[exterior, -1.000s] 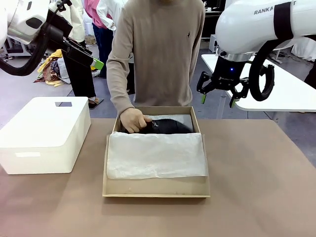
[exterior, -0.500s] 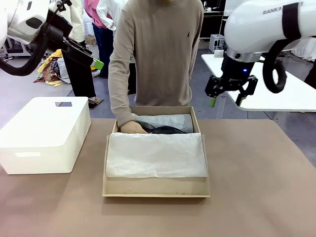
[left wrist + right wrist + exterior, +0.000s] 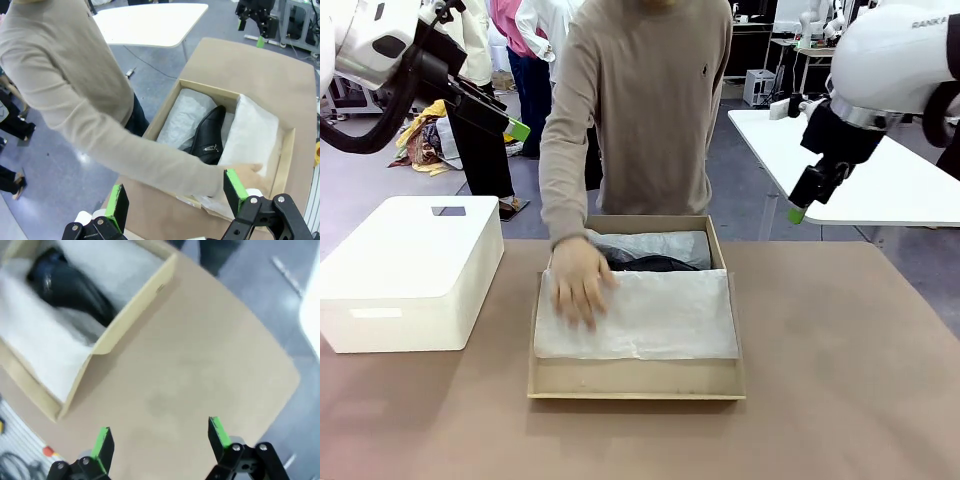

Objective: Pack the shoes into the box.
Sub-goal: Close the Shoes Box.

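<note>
The left gripper (image 3: 176, 197) stands with its fingers spread wide and nothing between them; its green pads (image 3: 119, 206) hang in the air, high over the person's side of the table (image 3: 840, 380), touching nothing. The right gripper (image 3: 161, 437) is spread just as wide and holds nothing, hovering above bare tabletop beside the right wall of the box (image 3: 635, 385).

The box sits open in the middle of the table, lined with white tissue paper (image 3: 650, 315). A black shoe (image 3: 207, 137) with a small metal buckle lies in the far half of the box, on the paper, and a loose sheet of the tissue covers the near half. Whether a second shoe lies under that sheet I cannot tell. The person's hand (image 3: 578, 285) rests flat on the tissue sheet, at its left end. A white bin (image 3: 410, 270) stands to the left of the box, apart from it.

One second ago the person's hand was deeper in the box, on the shoe; now it has come forward onto the paper. The right gripper, which faced the front camera then, near the box's far right corner, has swung off to the right and turned edge-on. The left arm has not moved, and the box and bin lie as before
</note>
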### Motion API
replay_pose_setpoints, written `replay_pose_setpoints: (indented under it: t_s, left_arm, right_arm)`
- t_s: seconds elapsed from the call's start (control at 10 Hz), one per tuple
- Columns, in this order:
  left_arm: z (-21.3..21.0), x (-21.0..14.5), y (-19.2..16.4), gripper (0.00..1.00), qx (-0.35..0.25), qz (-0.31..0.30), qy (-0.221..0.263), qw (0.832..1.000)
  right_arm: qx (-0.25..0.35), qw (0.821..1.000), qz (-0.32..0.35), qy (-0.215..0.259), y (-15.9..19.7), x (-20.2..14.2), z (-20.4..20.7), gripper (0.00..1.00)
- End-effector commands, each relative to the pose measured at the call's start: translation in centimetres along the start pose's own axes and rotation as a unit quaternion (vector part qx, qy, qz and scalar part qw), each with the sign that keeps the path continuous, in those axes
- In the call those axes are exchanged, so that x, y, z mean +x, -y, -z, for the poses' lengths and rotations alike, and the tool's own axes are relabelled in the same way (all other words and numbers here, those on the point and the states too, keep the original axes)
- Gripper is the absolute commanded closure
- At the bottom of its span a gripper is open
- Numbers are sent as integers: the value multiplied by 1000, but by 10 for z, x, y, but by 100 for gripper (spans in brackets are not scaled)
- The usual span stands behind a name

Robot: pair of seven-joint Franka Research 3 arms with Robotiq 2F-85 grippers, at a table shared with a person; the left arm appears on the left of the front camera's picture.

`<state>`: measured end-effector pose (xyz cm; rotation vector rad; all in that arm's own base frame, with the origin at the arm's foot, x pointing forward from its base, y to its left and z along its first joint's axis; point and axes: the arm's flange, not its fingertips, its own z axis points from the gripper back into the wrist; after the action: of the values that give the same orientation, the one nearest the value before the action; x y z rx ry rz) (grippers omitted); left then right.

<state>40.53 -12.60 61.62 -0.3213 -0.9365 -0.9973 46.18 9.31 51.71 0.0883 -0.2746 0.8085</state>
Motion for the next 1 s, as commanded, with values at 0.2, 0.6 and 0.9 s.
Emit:
replay_pose_setpoints:
  t_s: [0.2, 0.6, 0.9]
  left_arm:
    - [1, -2, -3, 0, -9, 7, 10, 1000]
    - [1, -2, -3, 0, -9, 7, 10, 1000]
    - [1, -2, -3, 0, -9, 7, 10, 1000]
  right_arm:
    - [64, 979, -193, 17, 18, -23, 11, 0]
    - [51, 981, -186, 9, 12, -22, 14, 0]
    - [51, 981, -186, 9, 12, -22, 14, 0]
